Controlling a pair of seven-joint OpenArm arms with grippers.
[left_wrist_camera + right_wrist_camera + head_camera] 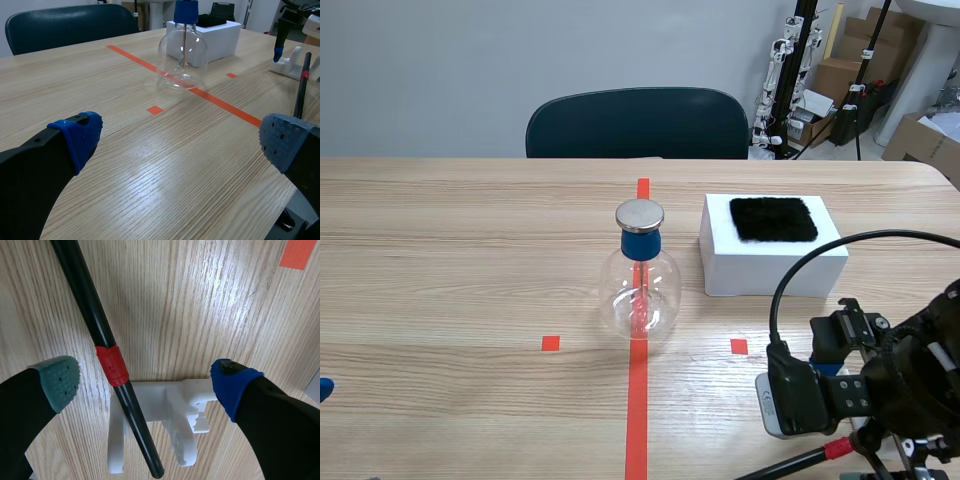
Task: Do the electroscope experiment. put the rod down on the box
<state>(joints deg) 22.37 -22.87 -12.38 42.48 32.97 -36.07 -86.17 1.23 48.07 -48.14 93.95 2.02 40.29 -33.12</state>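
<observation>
Right pincer (145,379): spread, black rod (87,300) with red band between its fingers, ungripped, lying on white stand (172,400). Left pincer (180,137): spread above worktop (165,170), glass flask (182,55) well ahead

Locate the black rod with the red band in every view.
Scene view: rod at the near edge, by the right arm.
Left wrist view: rod beside the white stand, far ahead.
Right wrist view: rod between the open right gripper, across the stand.
Shared landmark: its red band.
</observation>
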